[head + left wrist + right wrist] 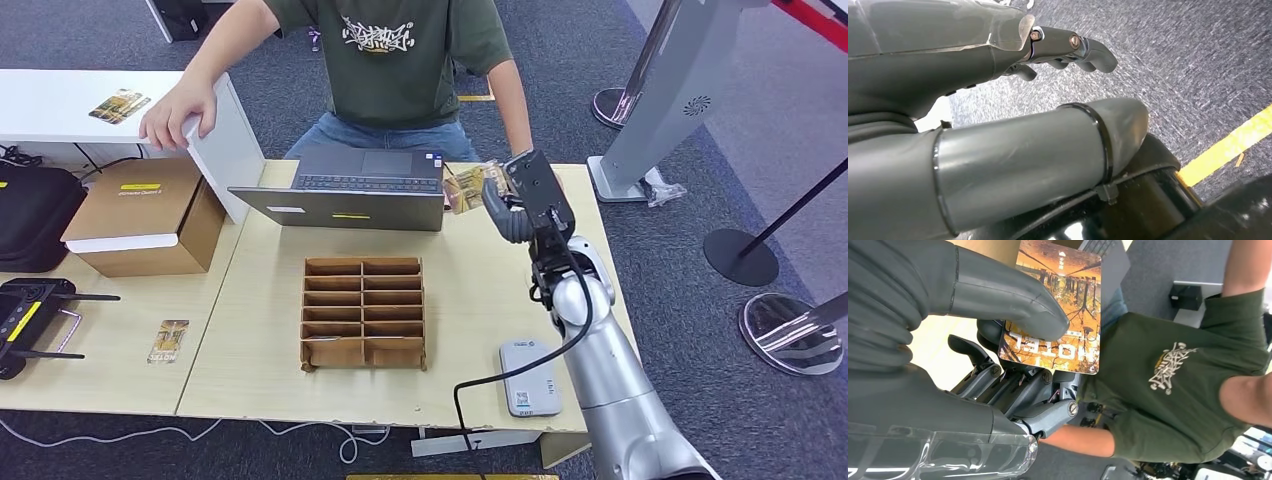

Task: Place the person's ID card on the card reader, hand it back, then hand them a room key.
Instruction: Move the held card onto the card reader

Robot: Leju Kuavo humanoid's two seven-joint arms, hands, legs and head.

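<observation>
My right hand (515, 200) is raised over the far right part of the table, just right of the laptop. It pinches an orange room key card (466, 186) marked HOTEL (1060, 310) between thumb (1013, 300) and fingers, held out toward the seated person in a green shirt (400, 50). The person's forearm (515, 110) reaches down toward my hand; their hand is hidden behind it. The grey card reader (530, 375) lies near the table's front right edge with nothing on it. My left hand (973, 65) hangs over the carpet, fingers apart, holding nothing.
A wooden slotted organizer (363, 312) stands mid-table in front of an open laptop (350, 190). One card (168, 340) lies on the left table, another (118, 105) on the white counter by the person's other hand (178, 110). A cardboard box (145, 215) sits left.
</observation>
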